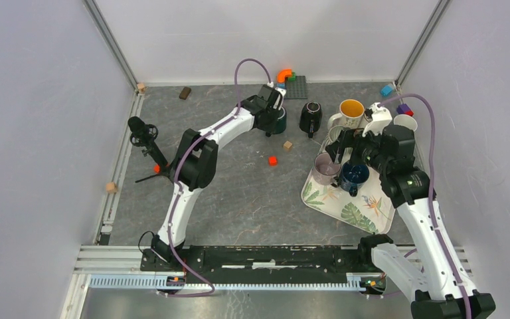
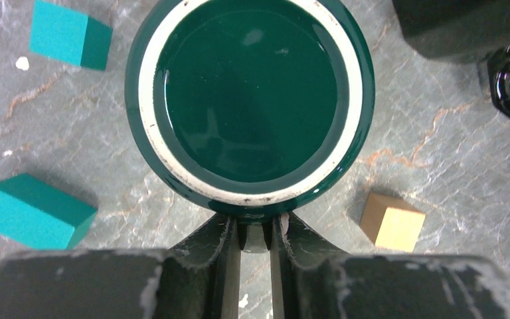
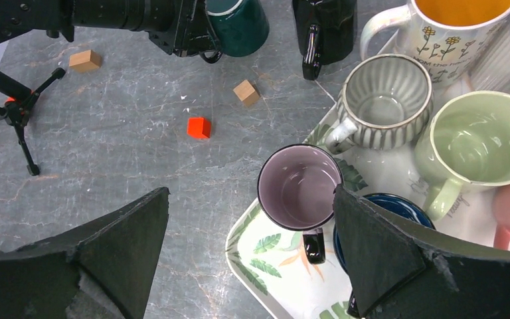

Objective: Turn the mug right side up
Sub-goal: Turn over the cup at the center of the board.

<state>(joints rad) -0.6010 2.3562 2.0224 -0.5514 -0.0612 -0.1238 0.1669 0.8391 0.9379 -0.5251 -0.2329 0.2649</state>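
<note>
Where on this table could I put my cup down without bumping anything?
The widest bare patch is in the middle, bordered by the left arm, the orange cube, the tray and the near rail. A smaller one lies behind the left arm, beside the brown block. The tray and the spot around the green mug are crowded.

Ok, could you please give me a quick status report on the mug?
Left tool shut on green mug handle. Mug upside down, base up. Right tool open above tray. Black mug and tan block close by, not touching.
</note>
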